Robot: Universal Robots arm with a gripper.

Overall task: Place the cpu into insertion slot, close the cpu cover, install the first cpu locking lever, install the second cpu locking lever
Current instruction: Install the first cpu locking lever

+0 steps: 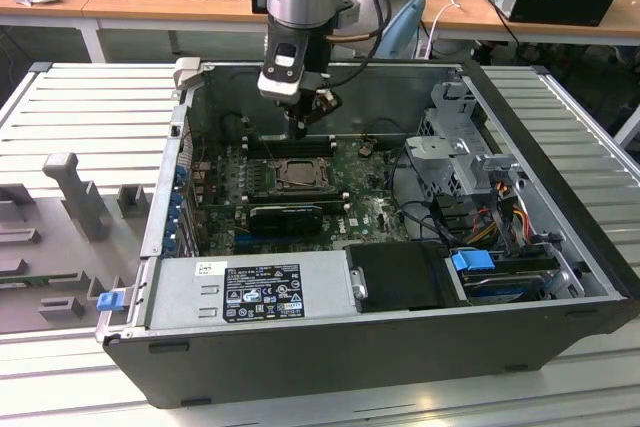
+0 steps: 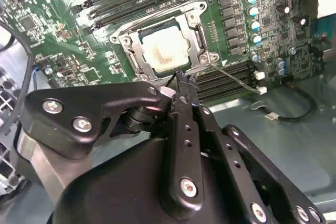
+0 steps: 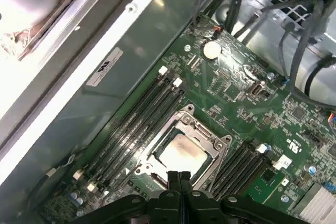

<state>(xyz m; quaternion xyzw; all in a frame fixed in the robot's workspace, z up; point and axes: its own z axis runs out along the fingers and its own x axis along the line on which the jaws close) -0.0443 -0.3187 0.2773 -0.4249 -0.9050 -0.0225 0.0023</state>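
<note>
I note the cpu point(image 2: 165, 48) lying in the insertion slot point(image 1: 296, 176), the cpu cover point(image 2: 195, 30) flat around it. The memory slots point(image 3: 137, 124) flank the slot on two sides. In the exterior view, the expansion card point(image 1: 287, 217) is just nearside of the slot, the power supply point(image 1: 250, 292) nearer still.

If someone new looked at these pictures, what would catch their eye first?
The open computer case, with the arm's pincer hanging inside it in the exterior view. In both wrist views the pale cpu sits framed by the silver cpu cover, just beyond the shut pincer.
</note>
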